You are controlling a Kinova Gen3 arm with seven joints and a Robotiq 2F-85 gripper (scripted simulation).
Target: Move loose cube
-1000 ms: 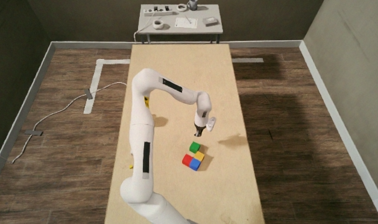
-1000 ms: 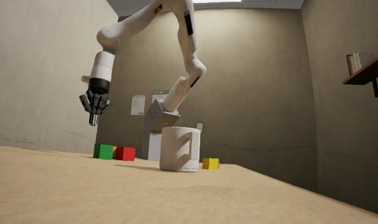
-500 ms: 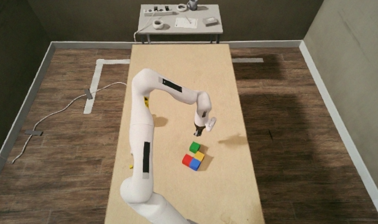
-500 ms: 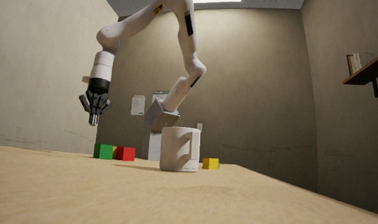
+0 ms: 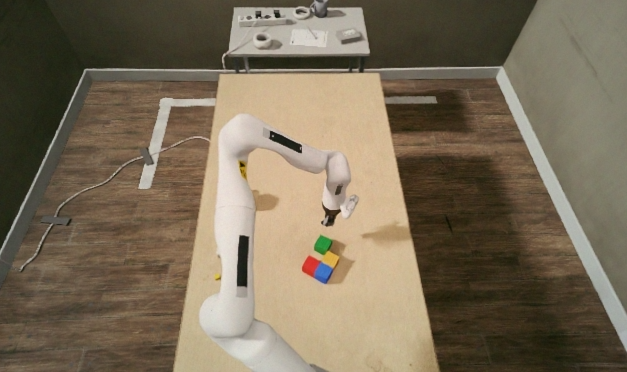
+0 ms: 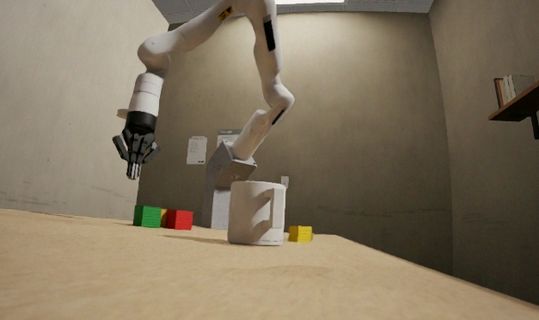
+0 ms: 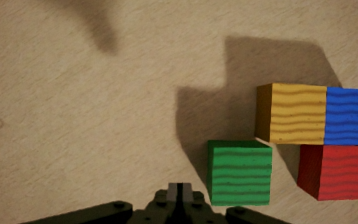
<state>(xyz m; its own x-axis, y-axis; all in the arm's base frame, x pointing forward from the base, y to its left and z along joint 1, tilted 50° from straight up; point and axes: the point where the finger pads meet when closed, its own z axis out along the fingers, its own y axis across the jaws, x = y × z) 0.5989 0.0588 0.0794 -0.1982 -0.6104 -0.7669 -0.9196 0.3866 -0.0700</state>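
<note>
The green cube sits loose, just outside the corner by the yellow and red cubes. The gripper hangs above, jaws together, empty. Pushing off-middle might twist 1 cube, though height is hard to judge.

No lettering, brand or number is legible. A yellow warning label with black markings is affixed to the white, smooth-shelled robot arm; its characters are too small to read. Print on the white rectangular paper wall sheet is likewise unreadable.
</note>
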